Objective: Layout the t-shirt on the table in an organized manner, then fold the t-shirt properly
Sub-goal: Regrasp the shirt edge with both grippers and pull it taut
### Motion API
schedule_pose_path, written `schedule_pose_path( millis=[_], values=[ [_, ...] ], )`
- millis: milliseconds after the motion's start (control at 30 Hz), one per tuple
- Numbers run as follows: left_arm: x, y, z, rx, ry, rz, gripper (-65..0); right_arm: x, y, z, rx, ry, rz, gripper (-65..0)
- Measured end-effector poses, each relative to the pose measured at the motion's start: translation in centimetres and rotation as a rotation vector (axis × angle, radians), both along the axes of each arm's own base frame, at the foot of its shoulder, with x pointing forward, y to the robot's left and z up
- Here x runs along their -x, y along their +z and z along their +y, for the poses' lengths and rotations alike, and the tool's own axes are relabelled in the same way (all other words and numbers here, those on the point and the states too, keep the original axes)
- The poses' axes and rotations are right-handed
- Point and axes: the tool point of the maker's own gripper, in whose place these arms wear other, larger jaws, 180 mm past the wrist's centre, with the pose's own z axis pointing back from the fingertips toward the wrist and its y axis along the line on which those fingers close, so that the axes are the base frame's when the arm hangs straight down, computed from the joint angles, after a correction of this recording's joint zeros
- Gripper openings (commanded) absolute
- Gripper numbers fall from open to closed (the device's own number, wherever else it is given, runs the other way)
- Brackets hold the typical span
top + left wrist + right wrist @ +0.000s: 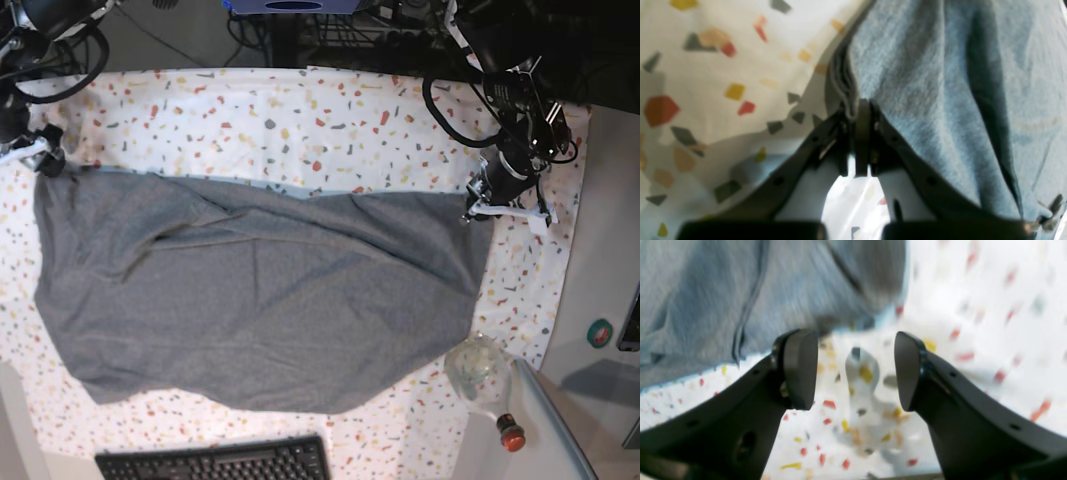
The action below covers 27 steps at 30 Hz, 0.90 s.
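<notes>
The t-shirt [250,300] lies spread wide across the middle of the surface [300,120], its grey cloth creased in long diagonal folds, its upper edge running nearly straight from one side of the base view to the other and its lower edge sagging toward a black keyboard [215,462] at the near rim. At the shirt's upper corner on the right of the base view sits the left gripper [858,110]; in the left wrist view its jaws are pressed together on a bunched fold of the shirt's edge — the hem stands up in a ridge between them. At the opposite upper corner is the right gripper [855,368]; its jaws stand well apart with nothing between them, only speckled cloth showing in the gap, and the shirt's edge lies just beyond and to one side of them. Near the shirt's lower corner on the right of the base view stands a clear glass vessel [478,368] with greenish contents that I cannot make out — and a small red cap at the end of its neck.
</notes>
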Motion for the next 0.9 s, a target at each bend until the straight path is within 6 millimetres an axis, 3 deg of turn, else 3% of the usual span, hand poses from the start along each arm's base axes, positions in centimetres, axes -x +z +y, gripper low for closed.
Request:
schedule_pose_path(
  millis=[100,167,267,567,667,800,900],
  values=[
    [0.1,0.0,0.4,-0.006,-0.007,0.006,-65.0,-0.8,-0.5,-1.0,0.098,0.103,0.094,-30.3],
    [0.1,0.1,0.4,-0.007,-0.009,0.004,-65.0,-2.0,-0.4,-1.2,0.105,0.123,0.071,-30.3],
    [0.1,0.1,0.6,-0.013,-0.011,0.006,-65.0,-2.2,-0.7,-1.5,0.108,0.136,0.083,-30.3],
    [0.3,0.2,1.1,-0.027,-0.015,0.013,-65.0,-2.9,-1.5,0.0,0.112,0.243,0.125,-31.8],
    [0.3,0.2,1.1,-0.028,-0.015,0.013,-65.0,-3.0,-1.4,-0.1,0.114,0.243,0.122,-41.9],
    [0.3,0.2,1.1,-0.027,-0.015,0.013,-65.0,-3.3,-1.3,-0.2,0.115,0.242,0.116,-65.0],
    [0.3,0.3,1.4,-0.032,-0.017,0.016,-65.0,-3.3,-1.3,-0.2,0.116,0.242,0.117,-65.0]
  ],
)
